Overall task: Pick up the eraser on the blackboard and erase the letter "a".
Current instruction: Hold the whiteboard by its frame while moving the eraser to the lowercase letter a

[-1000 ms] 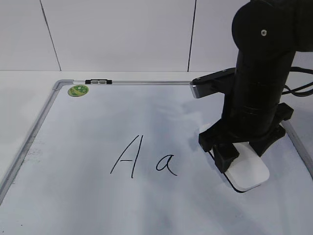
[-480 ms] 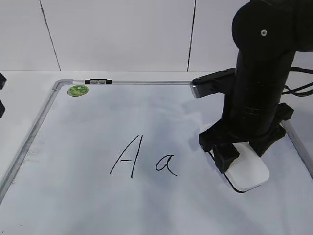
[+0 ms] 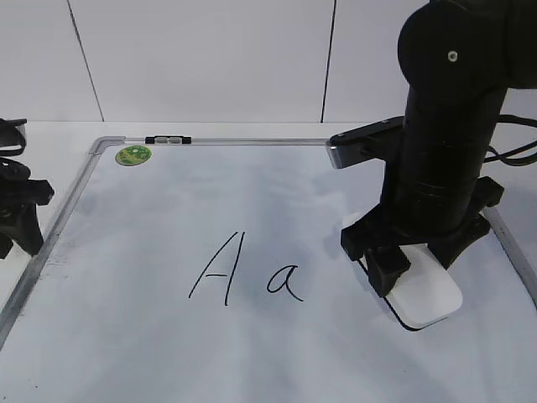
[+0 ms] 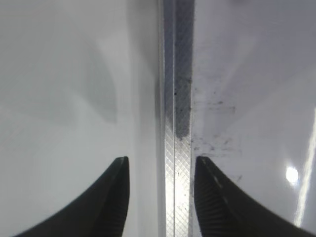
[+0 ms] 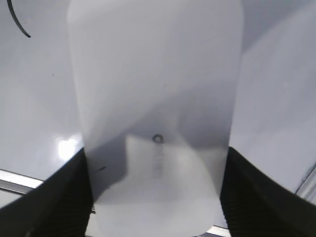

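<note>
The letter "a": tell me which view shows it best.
The exterior view: the letter "a" is whole, right of the capital "A". The right wrist view is filled by the eraser; only a black stroke shows at its top-left corner. The left wrist view shows none.

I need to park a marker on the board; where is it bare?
Bare: the white dry-erase board between the round green sticker and the black handwritten letters, plus the strip below them. Crowded: the right, around the white plastic eraser.

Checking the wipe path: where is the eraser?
In the exterior view, the eraser lies on the whiteboard's right side, right of the letter "a", between the right gripper's fingers.
</note>
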Action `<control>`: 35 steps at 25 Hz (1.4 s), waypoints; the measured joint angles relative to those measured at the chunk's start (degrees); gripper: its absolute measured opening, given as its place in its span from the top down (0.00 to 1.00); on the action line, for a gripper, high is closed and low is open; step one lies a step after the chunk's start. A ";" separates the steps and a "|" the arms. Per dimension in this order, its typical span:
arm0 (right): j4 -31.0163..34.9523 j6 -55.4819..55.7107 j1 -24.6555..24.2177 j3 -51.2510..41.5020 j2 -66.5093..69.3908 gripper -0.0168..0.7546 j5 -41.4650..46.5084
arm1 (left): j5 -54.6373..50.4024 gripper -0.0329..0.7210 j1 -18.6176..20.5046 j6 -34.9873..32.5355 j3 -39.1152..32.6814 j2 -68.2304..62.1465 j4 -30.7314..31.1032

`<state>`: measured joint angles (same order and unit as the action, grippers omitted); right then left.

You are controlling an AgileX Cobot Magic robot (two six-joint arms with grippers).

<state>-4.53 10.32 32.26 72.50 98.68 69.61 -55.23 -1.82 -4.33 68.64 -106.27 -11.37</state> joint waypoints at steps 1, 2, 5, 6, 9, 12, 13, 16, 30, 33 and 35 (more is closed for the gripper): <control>0.00 0.00 0.00 0.00 0.00 0.26 0.00 | 0.09 0.52 0.00 0.00 0.10 -0.64 0.00; 0.00 0.00 0.00 0.00 0.00 0.26 0.00 | 0.48 0.52 0.00 0.00 0.10 -1.06 -0.05; 0.00 0.00 0.00 0.00 0.00 0.26 0.00 | 1.38 0.54 0.00 0.00 0.10 -1.57 -0.14; 0.00 0.00 0.00 0.00 0.00 0.26 0.00 | 1.65 0.54 0.00 0.00 0.10 -1.67 -0.14; 0.00 0.00 0.00 0.00 0.00 0.26 0.00 | 2.43 0.55 0.00 0.00 0.10 -1.70 -0.14; 0.00 0.00 0.00 0.00 0.00 0.26 0.00 | 2.81 0.55 0.00 0.00 0.10 -1.94 -0.14; 0.00 0.00 0.00 0.00 0.00 0.26 0.00 | 3.07 0.55 0.00 0.00 0.10 -2.04 -0.14; 0.00 0.00 0.00 0.00 0.00 0.26 0.02 | 3.72 0.55 0.00 0.00 0.10 -2.18 -0.14; 0.00 0.11 0.00 0.00 0.00 0.26 0.02 | 3.84 0.56 0.00 0.00 0.43 -4.55 -0.31; 0.00 0.11 0.00 0.00 0.00 0.26 0.02 | 3.84 0.62 0.00 0.00 0.43 -4.55 -0.56; 0.00 0.11 0.00 0.00 0.00 0.26 0.02 | 3.77 0.69 0.00 0.00 0.43 -4.55 -1.01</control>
<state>-4.53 10.43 32.26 72.50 98.68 69.63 -51.47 -1.82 -4.33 69.08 -110.82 -12.37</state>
